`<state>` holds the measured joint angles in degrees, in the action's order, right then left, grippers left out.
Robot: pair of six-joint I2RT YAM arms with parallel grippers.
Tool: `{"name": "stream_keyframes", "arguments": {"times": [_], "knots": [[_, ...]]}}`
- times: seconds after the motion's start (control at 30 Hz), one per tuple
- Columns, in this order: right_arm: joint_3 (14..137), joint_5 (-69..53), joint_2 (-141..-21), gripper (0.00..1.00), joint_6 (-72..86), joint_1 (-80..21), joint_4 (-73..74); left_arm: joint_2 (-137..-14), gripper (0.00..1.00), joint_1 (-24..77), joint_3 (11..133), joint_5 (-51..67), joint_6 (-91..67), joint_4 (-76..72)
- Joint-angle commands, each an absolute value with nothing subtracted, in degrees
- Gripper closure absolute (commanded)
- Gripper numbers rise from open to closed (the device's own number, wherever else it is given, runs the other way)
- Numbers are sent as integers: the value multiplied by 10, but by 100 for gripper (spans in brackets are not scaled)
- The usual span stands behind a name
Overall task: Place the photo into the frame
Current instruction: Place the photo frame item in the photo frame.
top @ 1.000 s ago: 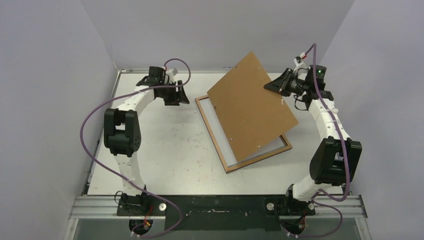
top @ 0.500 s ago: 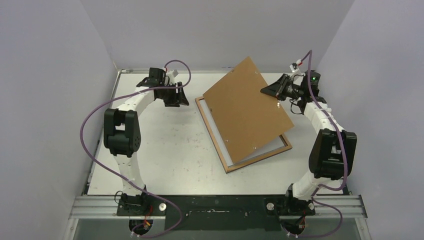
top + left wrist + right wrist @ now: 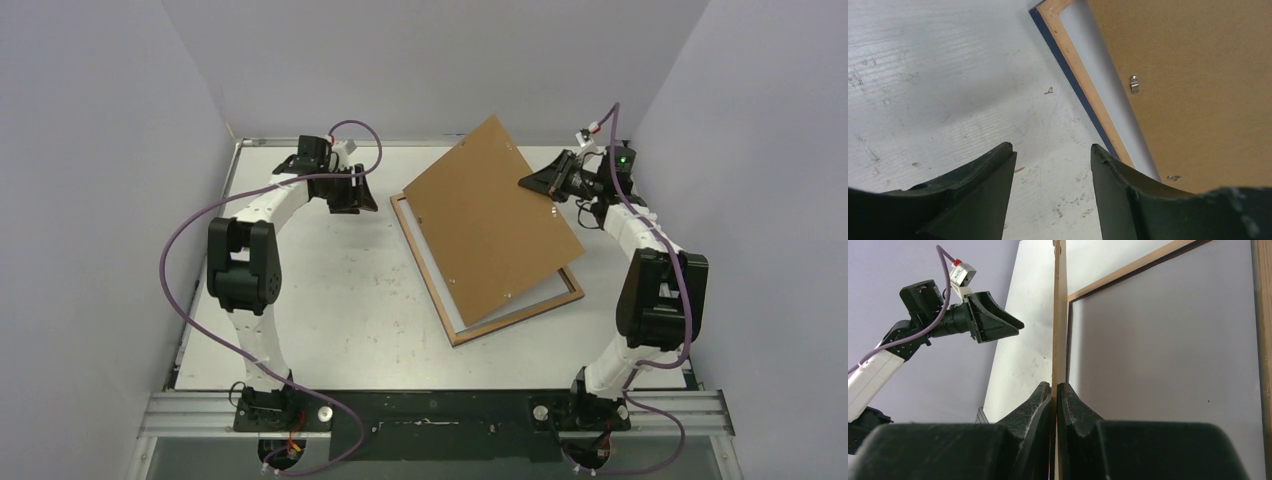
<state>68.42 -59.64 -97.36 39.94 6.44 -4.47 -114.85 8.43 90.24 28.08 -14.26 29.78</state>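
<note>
Overhead and wrist views of the two-arm station. The frame is laid flat on the desk, right of centre, with its light wood back turned upward; a strip of its navy face is seen along the outer edge in the left wrist view. Within its opening a pale grey surface is shown; whether this is the bare pane or the back of the photo cannot be told.

A brown backing board is held tilted above the frame. Its near lower edge is rested by the frame's near rail, and its far right edge is raised. That raised edge is clamped between the closed fingers of the right pincer, and the board is seen edge-on in the right wrist view. A small metal hanger clip is fixed to the board's upper face.

The left pincer is held above bare desk just left of the frame's far corner. Its fingers are set apart, and nothing is gripped between them.
</note>
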Motion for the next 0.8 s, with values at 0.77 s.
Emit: {"name": "stream_keyframes", "arguments": {"times": [0.77], "knots": [[665,-613,-975,95,399,54,-74,-1104,47,82,905,278,-130,284]]}}
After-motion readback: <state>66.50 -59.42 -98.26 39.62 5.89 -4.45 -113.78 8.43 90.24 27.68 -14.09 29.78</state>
